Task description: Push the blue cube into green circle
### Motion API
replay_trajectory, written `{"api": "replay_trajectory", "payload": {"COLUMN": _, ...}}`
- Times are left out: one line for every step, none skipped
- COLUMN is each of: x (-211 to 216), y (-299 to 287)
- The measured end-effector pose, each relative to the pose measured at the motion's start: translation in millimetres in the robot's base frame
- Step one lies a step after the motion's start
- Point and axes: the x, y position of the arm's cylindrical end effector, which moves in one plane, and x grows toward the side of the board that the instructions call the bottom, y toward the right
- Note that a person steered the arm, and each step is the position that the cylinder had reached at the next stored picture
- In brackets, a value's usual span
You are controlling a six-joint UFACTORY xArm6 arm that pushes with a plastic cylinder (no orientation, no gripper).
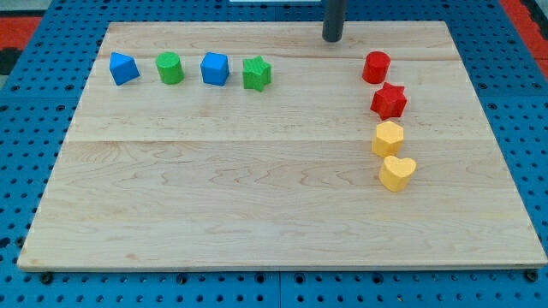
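— Looking for the blue cube (215, 68)? It sits on the bench (257, 197), just right of the green circle (169, 68).
— And my tip (332, 38)?
— Well apart, top centre. No claw shows. You risk clipping the green star (256, 74).

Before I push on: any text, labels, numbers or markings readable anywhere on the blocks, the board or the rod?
None: no readable text shows.
The wooden board shows only grain.
The eight coloured blocks, including the blue cube and the green circle, have plain faces.
My tip and its rod are unmarked.
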Motion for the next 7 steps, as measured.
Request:
{"api": "replay_trajectory", "payload": {"x": 56.3, "y": -61.1}}
{"api": "replay_trajectory", "payload": {"x": 49.0, "y": -115.1}}
{"api": "replay_trajectory", "payload": {"x": 26.0, "y": -137.1}}
{"api": "replay_trajectory", "payload": {"x": 41.8, "y": -171.7}}
{"api": "replay_trajectory", "payload": {"x": 75.8, "y": -231.8}}
{"api": "replay_trajectory", "payload": {"x": 87.0, "y": -232.1}}
{"api": "replay_trajectory", "payload": {"x": 43.0, "y": -187.9}}
